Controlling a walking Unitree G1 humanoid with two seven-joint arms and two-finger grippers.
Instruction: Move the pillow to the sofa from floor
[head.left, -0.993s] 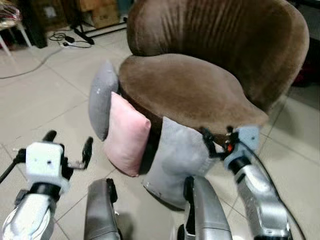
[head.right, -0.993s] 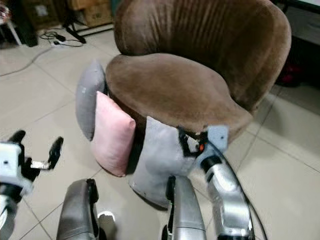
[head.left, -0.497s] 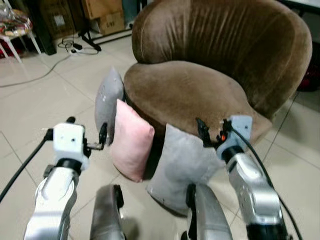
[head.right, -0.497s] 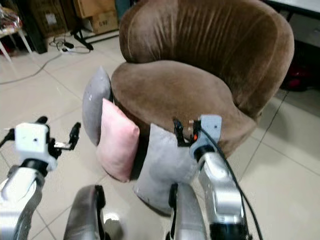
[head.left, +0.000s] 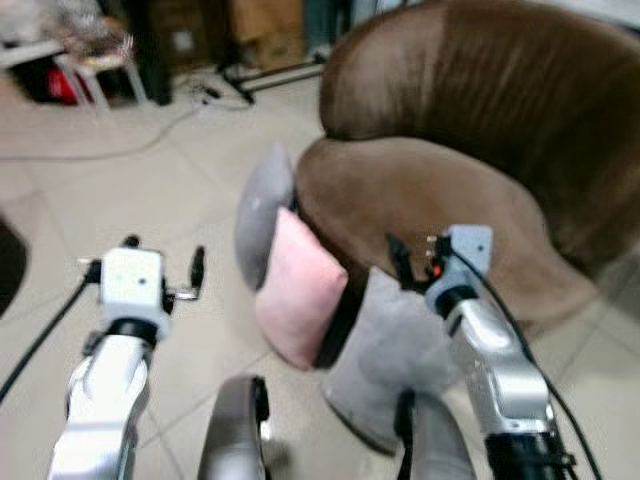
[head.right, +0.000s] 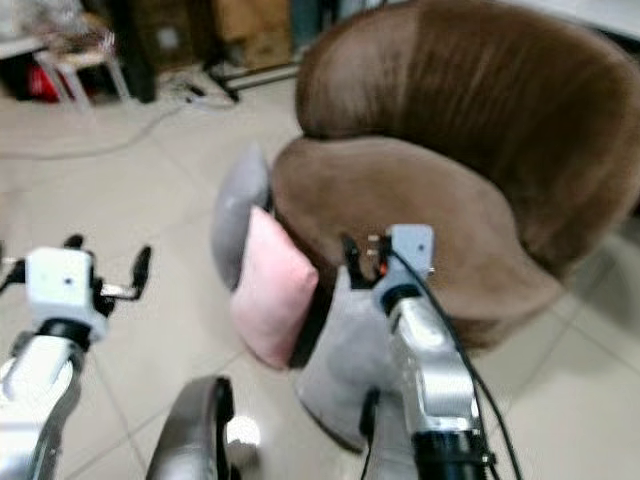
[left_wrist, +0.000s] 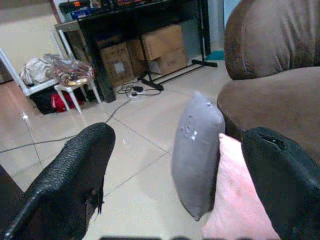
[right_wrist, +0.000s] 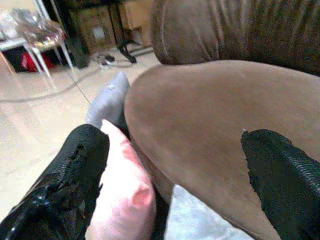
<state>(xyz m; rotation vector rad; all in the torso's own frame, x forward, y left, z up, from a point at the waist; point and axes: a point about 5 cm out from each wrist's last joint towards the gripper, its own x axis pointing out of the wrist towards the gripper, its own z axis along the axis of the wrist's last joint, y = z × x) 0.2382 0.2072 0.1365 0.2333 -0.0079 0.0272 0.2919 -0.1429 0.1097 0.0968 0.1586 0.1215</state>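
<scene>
Leaning pillows, brown sofa, tiled floor

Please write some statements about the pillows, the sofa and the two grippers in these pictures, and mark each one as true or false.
1. Three pillows lean against the brown sofa. True.
2. The pink pillow lies on the sofa seat. False: it stands on the floor, against the sofa's front.
3. The left gripper holds a pillow. False: it is open and holds nothing.
4. The pink pillow stands between two grey pillows. True.
5. The right gripper is open. True.
</scene>
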